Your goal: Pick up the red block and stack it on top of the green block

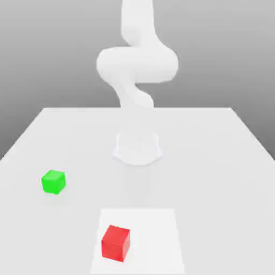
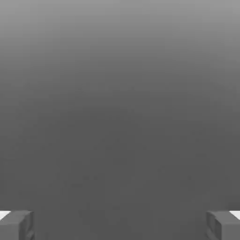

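The gripper (image 2: pixel 120 225) was spread wide and held nothing. The red block (image 1: pixel 116 243) sat on a pale square patch (image 1: pixel 161 236) near the table's (image 1: pixel 215 161) front edge, well apart from the green block (image 1: pixel 53 181) toward the exterior view's left. The pick had not begun; I judged the next move was reaching down over red.

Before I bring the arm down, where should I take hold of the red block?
Probably from straight above, closing the open gripper on two opposite side faces of the red block. It sits flat on the table, slightly turned, well apart from the green block.
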`<state>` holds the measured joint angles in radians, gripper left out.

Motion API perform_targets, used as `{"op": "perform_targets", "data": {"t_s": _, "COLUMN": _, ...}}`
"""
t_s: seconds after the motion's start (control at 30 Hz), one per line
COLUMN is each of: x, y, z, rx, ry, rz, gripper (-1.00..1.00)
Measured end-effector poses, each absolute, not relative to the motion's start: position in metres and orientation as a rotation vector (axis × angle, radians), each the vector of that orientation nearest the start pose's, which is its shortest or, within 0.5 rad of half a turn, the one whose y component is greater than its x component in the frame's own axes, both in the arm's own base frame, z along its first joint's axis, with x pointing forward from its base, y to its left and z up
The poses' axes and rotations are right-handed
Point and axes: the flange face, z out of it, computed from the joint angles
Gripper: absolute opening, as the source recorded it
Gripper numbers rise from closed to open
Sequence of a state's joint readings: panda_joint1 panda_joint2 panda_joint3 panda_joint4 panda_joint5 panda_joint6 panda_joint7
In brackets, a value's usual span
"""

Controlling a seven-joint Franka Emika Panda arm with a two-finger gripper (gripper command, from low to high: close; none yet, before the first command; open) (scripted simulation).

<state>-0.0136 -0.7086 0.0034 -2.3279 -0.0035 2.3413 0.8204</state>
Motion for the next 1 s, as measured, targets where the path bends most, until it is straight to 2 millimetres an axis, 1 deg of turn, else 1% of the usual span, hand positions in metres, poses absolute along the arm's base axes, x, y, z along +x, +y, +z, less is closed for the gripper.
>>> {"op": "perform_targets", "data": {"t_s": 0.1, "x": 0.418, "y": -0.009, "z": 0.611, "rx": -2.528, "ry": 1.167, "rz": -0.83, "gripper": 0.0}}
{"op": "perform_targets", "data": {"t_s": 0.2, "x": 0.445, "y": -0.016, "z": 0.553, "rx": -2.569, "ry": 1.24, "rz": -0.718, "gripper": 0.0}}
{"op": "perform_targets", "data": {"t_s": 0.3, "x": 0.464, "y": -0.023, "z": 0.493, "rx": -2.605, "ry": 1.311, "rz": -0.602, "gripper": 0.0}}
{"op": "perform_targets", "data": {"t_s": 0.4, "x": 0.474, "y": -0.03, "z": 0.431, "rx": -2.634, "ry": 1.382, "rz": -0.482, "gripper": 0.0}}
{"op": "perform_targets", "data": {"t_s": 0.5, "x": 0.476, "y": -0.036, "z": 0.37, "rx": -2.657, "ry": 1.451, "rz": -0.358, "gripper": 0.0}}
{"op": "perform_targets", "data": {"t_s": 0.57, "x": 0.473, "y": -0.04, "z": 0.329, "rx": -2.668, "ry": 1.498, "rz": -0.273, "gripper": 0.0}}
{"op": "perform_targets", "data": {"t_s": 0.63, "x": 0.466, "y": -0.045, "z": 0.289, "rx": -2.674, "ry": 1.545, "rz": -0.186, "gripper": 0.0}}
{"op": "perform_targets", "data": {"t_s": 0.73, "x": 0.45, "y": -0.048, "z": 0.232, "rx": -2.683, "ry": 1.608, "rz": -0.053, "gripper": 0.0}}
{"op": "perform_targets", "data": {"t_s": 0.8, "x": 0.445, "y": -0.048, "z": 0.202, "rx": -2.685, "ry": 1.625, "rz": -0.013, "gripper": 0.0}}
{"op": "perform_targets", "data": {"t_s": 0.93, "x": 0.443, "y": -0.048, "z": 0.153, "rx": -2.685, "ry": 1.63, "rz": -0.001, "gripper": 0.0}}
{"op": "perform_targets", "data": {"t_s": 0.97, "x": 0.442, "y": -0.048, "z": 0.147, "rx": -2.686, "ry": 1.63, "rz": 0.0, "gripper": -1.0}}
{"op": "perform_targets", "data": {"t_s": 1.0, "x": 0.442, "y": -0.048, "z": 0.147, "rx": -2.686, "ry": 1.63, "rz": 0.0, "gripper": -1.0}}
